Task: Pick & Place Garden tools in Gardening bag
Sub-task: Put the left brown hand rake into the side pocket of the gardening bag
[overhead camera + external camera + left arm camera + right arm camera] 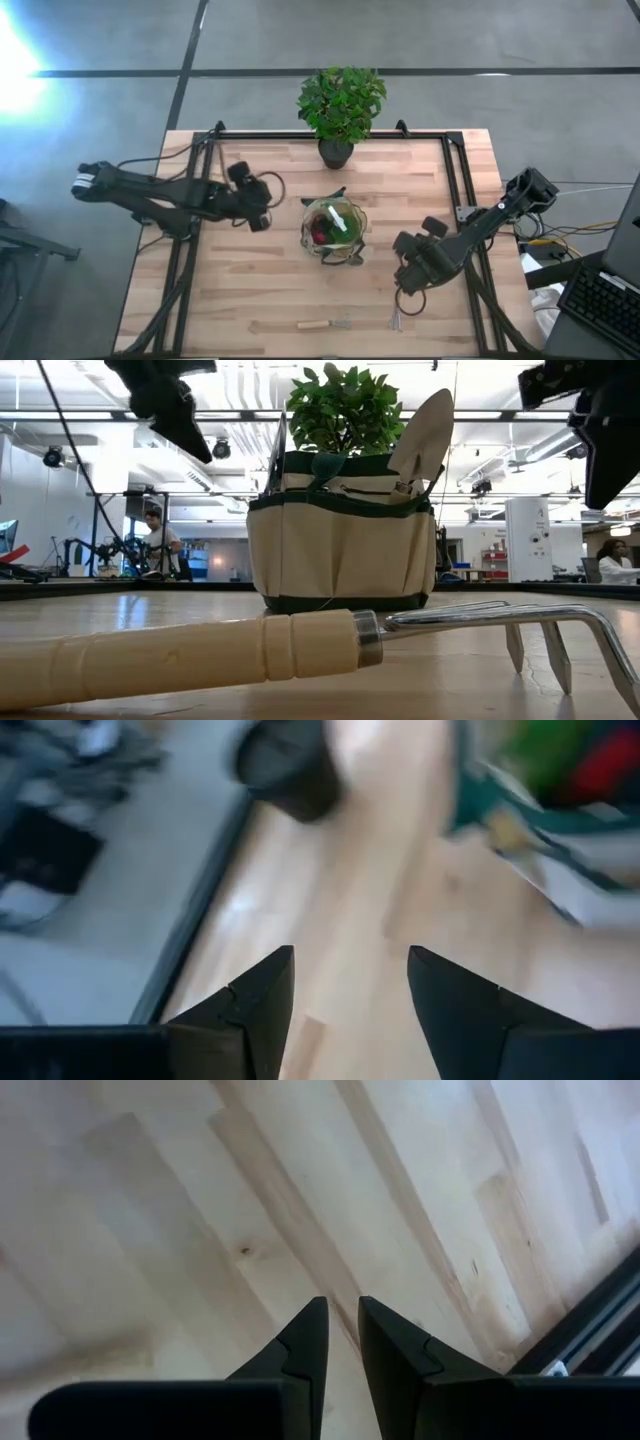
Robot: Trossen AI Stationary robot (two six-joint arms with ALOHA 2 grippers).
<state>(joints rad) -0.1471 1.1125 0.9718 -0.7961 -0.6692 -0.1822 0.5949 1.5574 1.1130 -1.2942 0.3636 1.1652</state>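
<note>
Wooden table [270, 290], slatted, pale. Both dark arms over it, gardening bag [334, 228] at mid-table between them, already stuffed with a trowel [421, 438], something red and something green. Potted plant [340, 108] at the far edge behind the bag. Left gripper [258, 213] just beside the bag, fingers [262, 1002] spread apart, empty. Right gripper [408, 277] on the bag's other side, fingers [303, 1342] nearly together, gripping nothing, bare wood below. Wooden-handled rake [322, 324] near the front edge, well apart from both grippers.
</note>
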